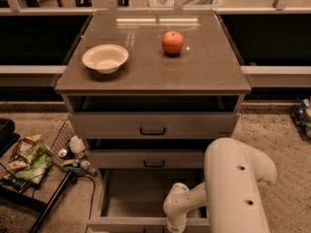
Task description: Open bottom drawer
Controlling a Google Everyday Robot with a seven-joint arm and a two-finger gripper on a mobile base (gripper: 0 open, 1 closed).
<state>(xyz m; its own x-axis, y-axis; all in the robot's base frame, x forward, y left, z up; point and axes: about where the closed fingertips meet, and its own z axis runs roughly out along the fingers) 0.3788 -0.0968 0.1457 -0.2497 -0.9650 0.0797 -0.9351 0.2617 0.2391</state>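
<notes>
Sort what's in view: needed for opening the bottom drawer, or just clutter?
Job: grey-brown bottom drawer, pulled out; white arm's gripper, down at its front edge.
Lying about: cream round bowl and red-orange apple on the cabinet top; black wire basket of litter.

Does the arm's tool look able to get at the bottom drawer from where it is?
Likely yes: the tool is at the view's lower edge, right at the front of the bottom drawer, which stands pulled out; nothing lies between them.
</notes>
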